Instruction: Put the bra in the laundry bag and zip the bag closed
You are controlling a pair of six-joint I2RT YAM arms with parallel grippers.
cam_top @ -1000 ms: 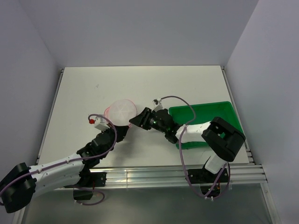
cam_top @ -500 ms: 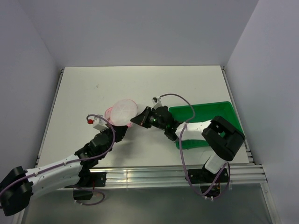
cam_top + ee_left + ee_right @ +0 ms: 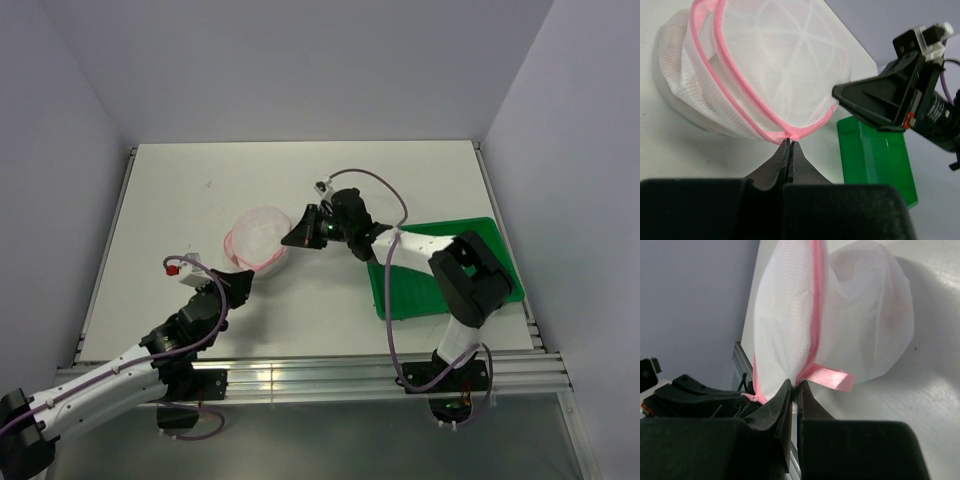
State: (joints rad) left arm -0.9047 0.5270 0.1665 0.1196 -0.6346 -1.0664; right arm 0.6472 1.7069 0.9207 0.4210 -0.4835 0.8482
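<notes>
The likeliest failure here is a lost pinch. The left gripper (image 3: 790, 144) is clamping its jaws fully shut on the pink trim (image 3: 747, 102) where the two rims of the laundry bag (image 3: 775, 65) are meeting. The right gripper (image 3: 795, 388) is nipping its jaws shut on the opposite edge of the bag, right beside the pink ribbon tab (image 3: 829, 376). Both grips are taking only a thin sliver of fabric, so any sideways pull looks liable to drag the trim out of one pair of jaws and let the bag spring toward the other. In the left wrist view the two pink rims are spreading apart away from the pinch, so I judge the zip is not fully closed and loose mesh could be catching in it.

The bag is sitting near the middle of the tabletop (image 3: 400, 180), tipped up between the grippers, with the green tray (image 3: 450, 262) to its right. The bra is not plainly showing; whether it is lying inside the mesh, I cannot tell.

The left arm is stretching diagonally from the near left corner, low over the tabletop. The right arm is reaching leftward from above the tray, wrist pointing at the bag.
</notes>
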